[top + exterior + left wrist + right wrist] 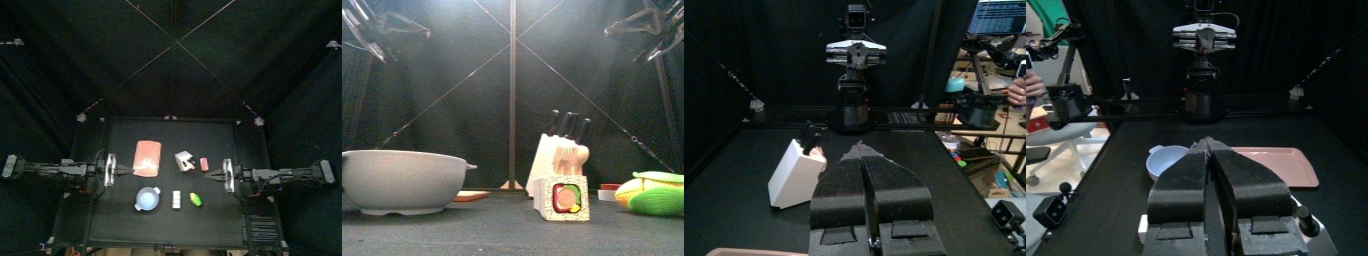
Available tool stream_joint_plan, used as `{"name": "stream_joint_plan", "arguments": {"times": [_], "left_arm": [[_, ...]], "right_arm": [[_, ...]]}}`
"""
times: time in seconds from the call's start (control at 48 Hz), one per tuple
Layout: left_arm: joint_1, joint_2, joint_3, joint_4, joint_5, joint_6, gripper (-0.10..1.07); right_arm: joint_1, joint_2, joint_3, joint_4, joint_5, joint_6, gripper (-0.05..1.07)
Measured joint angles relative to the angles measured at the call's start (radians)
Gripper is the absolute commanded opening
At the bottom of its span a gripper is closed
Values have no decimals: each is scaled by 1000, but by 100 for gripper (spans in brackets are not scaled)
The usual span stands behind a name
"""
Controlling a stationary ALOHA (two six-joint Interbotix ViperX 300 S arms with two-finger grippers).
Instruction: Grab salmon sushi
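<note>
- The left end effector [112, 168] hangs at the left side of the desk [127, 130]. Its two jaws are pressed together with nothing between them, as the left wrist view shows [866, 150].
- An orange-red slab [147, 156] lies just inward of that end effector, and a blue bowl [147, 200] sits closer to the front edge.
- A white knife block [183, 158] stands near the desk's middle. A white sushi roll [177, 199] and a green piece [195, 199] sit in front of it.
- The salmon sushi [205, 162] is a tiny pinkish-red piece lying on the desk just right of the knife block. It lies between the block and the right end effector, well apart from the left one.
- The right end effector [225, 175] hangs at the right side, near the salmon sushi but not touching it. Its jaws are closed to a narrow point [1207, 143] and hold nothing.
- A person's hand [1015, 92] shows beyond the curtains in the left wrist view.
</note>
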Motion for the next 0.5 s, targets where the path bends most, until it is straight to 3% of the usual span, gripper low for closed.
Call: {"name": "stream_joint_plan", "arguments": {"times": [0.146, 0.5], "left_arm": [[-5, 8, 18, 2, -15, 0, -2], [-37, 9, 37, 52, -71, 2, 0]], "right_arm": [[-3, 32, -20, 48, 0, 32, 3], [-34, 158, -152, 348, 75, 213, 5]]}}
